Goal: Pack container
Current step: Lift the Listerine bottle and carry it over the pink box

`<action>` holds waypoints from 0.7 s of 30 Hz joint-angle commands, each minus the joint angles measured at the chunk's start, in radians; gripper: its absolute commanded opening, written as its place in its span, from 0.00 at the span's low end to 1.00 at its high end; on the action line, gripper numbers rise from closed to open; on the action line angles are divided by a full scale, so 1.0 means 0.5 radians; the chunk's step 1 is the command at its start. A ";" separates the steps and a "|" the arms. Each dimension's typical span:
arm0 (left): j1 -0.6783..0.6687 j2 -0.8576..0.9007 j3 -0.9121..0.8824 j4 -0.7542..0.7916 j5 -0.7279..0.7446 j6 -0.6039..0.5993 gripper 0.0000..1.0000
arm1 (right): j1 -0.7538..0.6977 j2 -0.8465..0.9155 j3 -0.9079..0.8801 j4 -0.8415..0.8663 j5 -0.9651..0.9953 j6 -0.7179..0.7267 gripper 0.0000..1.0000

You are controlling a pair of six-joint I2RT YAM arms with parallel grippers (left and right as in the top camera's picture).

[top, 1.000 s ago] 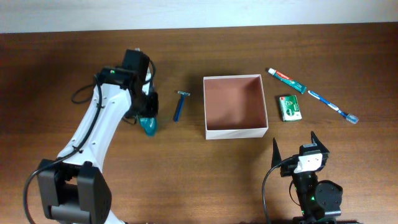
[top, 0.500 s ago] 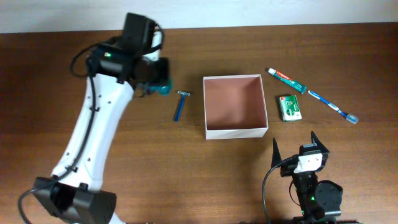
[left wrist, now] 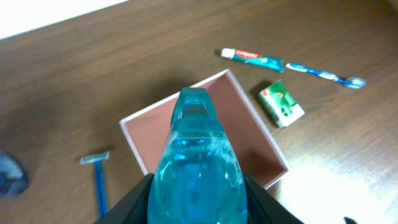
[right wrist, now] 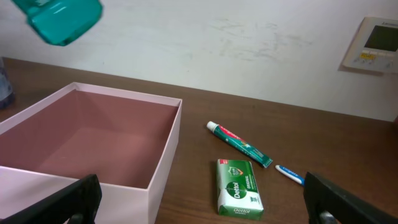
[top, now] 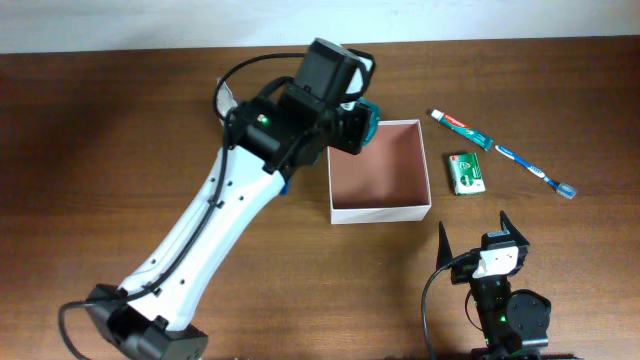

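Left pincer (left wrist: 198, 208): clamped on one teal bottle (left wrist: 196, 162), held above tabletop (top: 100, 150), over container's 11 o'clock corner. One container (top: 380, 212): square white box, reddish-brown inside, nothing in it, mid-tabletop. One blue razor (left wrist: 99, 180) at container's 9 o'clock, apart from wall. At 3 o'clock, just beside: one green packet (top: 466, 172). At 2 o'clock: one toothpaste tube (top: 461, 129). Beyond packet: one toothbrush (top: 536, 172). Right pincer (top: 473, 228): jaws spread wide, nothing between, at 5 o'clock, well apart.
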 commanded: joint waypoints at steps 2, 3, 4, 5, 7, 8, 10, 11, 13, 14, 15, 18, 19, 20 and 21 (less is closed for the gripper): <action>-0.033 0.117 0.057 0.058 -0.027 0.018 0.36 | 0.019 -0.021 -0.009 -0.012 0.018 0.001 0.99; -0.033 0.145 0.057 0.056 -0.028 0.019 0.36 | 0.019 -0.021 -0.009 -0.012 0.018 0.001 0.99; -0.033 0.178 0.057 0.056 -0.028 0.019 0.36 | 0.019 -0.021 -0.009 -0.012 0.018 0.001 0.99; -0.033 0.203 0.057 0.057 -0.028 0.020 0.36 | 0.018 -0.021 -0.009 -0.012 0.018 0.001 0.99; -0.033 0.257 0.057 0.077 -0.028 0.020 0.36 | 0.018 -0.021 -0.009 -0.012 0.018 0.001 0.99; -0.033 0.276 0.057 0.092 -0.028 0.020 0.36 | 0.018 -0.021 -0.009 -0.012 0.018 0.001 0.99; -0.033 0.312 0.057 0.125 -0.028 0.020 0.36 | 0.019 -0.021 -0.009 -0.013 0.018 0.001 0.99; -0.033 0.333 0.057 0.137 -0.028 0.020 0.36 | 0.018 -0.021 -0.009 -0.012 0.018 0.001 0.99; -0.033 0.365 0.057 0.140 -0.028 0.020 0.36 | 0.018 -0.021 -0.009 -0.012 0.018 0.001 0.99; -0.033 0.387 0.057 0.131 -0.028 0.020 0.36 | 0.018 -0.021 -0.009 -0.012 0.018 0.001 0.99; -0.033 0.397 0.057 0.123 -0.028 0.019 0.36 | 0.019 -0.021 -0.009 -0.012 0.018 0.001 0.99; -0.033 0.430 0.057 0.108 -0.028 0.018 0.36 | 0.019 -0.021 -0.009 -0.012 0.018 0.001 0.99; -0.033 0.436 0.057 0.108 -0.029 0.018 0.36 | 0.018 -0.021 -0.009 -0.012 0.018 0.001 0.99; -0.033 0.442 0.057 0.108 -0.029 0.018 0.36 | 0.018 -0.021 -0.009 -0.012 0.018 0.001 0.99; -0.033 0.446 0.057 0.108 -0.029 0.017 0.36 | 0.018 -0.021 -0.009 -0.012 0.018 0.001 0.99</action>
